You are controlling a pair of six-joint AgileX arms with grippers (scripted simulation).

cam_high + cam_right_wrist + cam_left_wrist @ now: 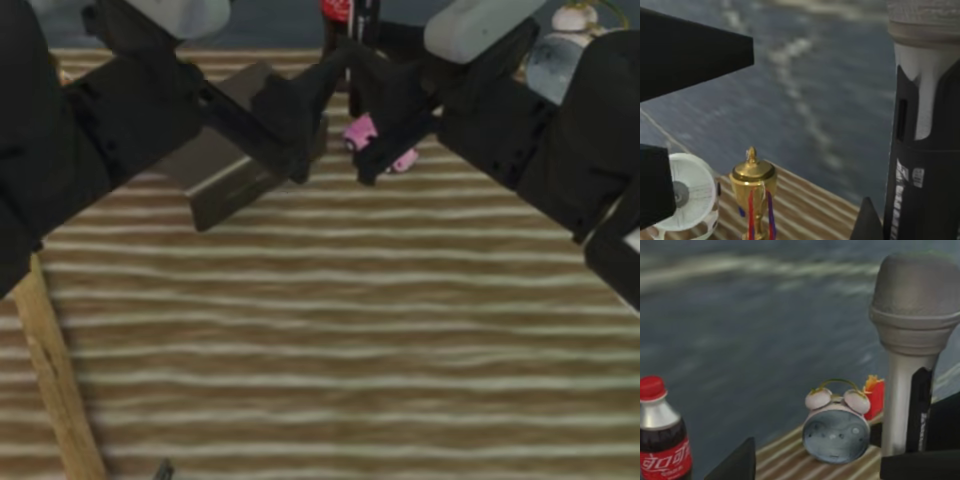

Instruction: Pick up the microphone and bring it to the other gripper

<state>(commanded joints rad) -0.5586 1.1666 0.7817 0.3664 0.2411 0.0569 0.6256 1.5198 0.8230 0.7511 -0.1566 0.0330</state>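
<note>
Handover stage, judging by the layout. Both arms reach in over the bench [320, 330] and meet close above the pink toy car [362, 130].

Right gripper [362, 115] directly over the car; appears clamped on the microphone [907, 360], with a dark finger lying flat against the pale handle in both wrist views. Microphone lifted clear of the bench, long axis upright, grey mesh head on top, somewhere just above the car; largely masked by the arms in the top view.

Left gripper [318, 120] just to the car's left, fingers [735, 460] spread wide and holding nothing. Seen from the left wrist, handle off to one side of that gap, near one finger rather than centred. Coming move likely turns on this: sliding across until the upright handle sits midway between the fingers, below the head and clear of the right grip, before closing.

Containers: cola bottle [660, 440] behind the car, red cap on, dark liquid inside. Dark brown box [225, 175] left of the car under the left arm; no opening visible, contents impossible to tell.
</note>
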